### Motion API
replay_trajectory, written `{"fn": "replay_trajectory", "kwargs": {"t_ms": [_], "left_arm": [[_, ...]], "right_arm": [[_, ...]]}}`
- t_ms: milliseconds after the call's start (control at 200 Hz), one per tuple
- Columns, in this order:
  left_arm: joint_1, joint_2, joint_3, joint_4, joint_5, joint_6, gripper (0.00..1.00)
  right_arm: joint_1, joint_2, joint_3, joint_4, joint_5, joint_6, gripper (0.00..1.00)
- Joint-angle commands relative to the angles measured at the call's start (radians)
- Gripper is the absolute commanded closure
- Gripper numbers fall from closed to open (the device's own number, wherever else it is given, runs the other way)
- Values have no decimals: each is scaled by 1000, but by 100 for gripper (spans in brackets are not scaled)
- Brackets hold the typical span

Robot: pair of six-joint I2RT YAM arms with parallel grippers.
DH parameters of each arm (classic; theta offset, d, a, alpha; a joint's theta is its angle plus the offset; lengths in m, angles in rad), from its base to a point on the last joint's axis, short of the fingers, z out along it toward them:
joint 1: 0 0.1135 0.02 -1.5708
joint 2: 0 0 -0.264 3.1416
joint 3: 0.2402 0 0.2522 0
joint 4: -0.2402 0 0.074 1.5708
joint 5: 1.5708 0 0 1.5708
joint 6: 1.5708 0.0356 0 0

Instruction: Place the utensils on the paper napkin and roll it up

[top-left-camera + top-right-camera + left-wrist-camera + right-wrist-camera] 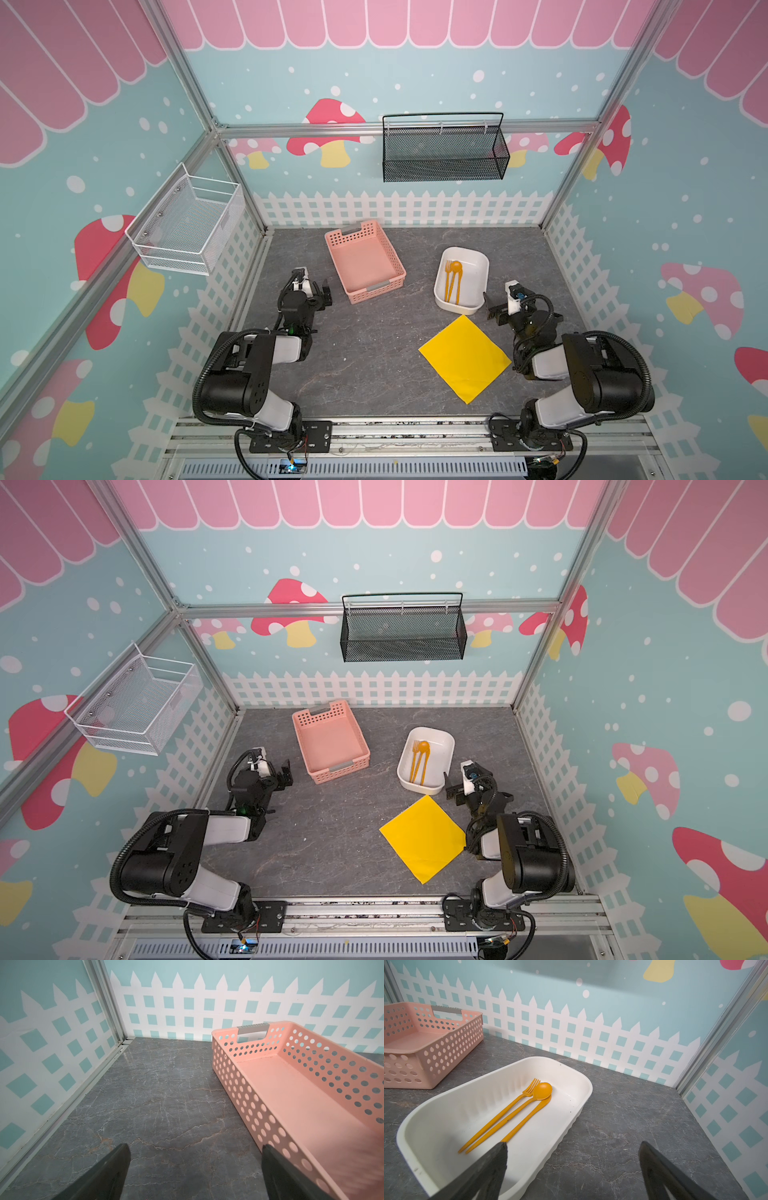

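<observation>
Right wrist view: three slim orange plastic utensils (502,1125) lie side by side inside the white rounded plastic tub (566,1070). They are a fork (532,1087), a round-bowled spoon (543,1090) and a third flat piece partly under the spoon. The right gripper (573,1145) hangs at the tub's near end with its dark fingers spread wide and gripping nothing.

Left wrist view: the left gripper (195,1147) is likewise released, its jaws apart over the grey marbled tabletop (155,1095). It is just beside the pink perforated plastic basket (291,1095).

In both top views:
- The bright yellow square paper napkin (464,358) lies flat and unrolled, turned like a diamond, right of centre in the lower half of the frame.
- The napkin's upper corner sits just below the tub's near wall.
- The tub is right of centre, with the basket up and to its left.
- The left gripper (324,293) is left of the basket.
- The right gripper (490,307) is at the tub's lower right.
</observation>
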Motion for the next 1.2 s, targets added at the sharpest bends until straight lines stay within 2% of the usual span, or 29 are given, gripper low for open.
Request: {"fn": "replay_trajectory", "kwargs": {"t_ms": [0,290,485,605,826,961,1081,1196], "left_arm": [[14,5,-1,10,-59,-29,0],[13,5,-1,11,-64,-29,0],[10,-4,-11,22,-66,-25,0],[-2,-59,-32,22,-130,-34,0],[-72,-204,88,-312,-299,-22,0],[-128,-262,178,-517,-419,-87,0],[-195,-314,266,-674,-443,-100,0],[-223,-366,339,-798,-350,-158,0]], "right_arm": [[-7,3,-7,31,-10,-18,0],[-5,3,-8,32,-11,-18,0],[-4,-17,-30,62,34,-5,1],[-4,-64,-52,62,59,6,1],[-4,-167,-48,-33,77,13,5],[-4,-278,-23,-172,99,29,8],[-4,-377,54,-418,119,66,12],[-4,-429,137,-659,120,108,13]]}}
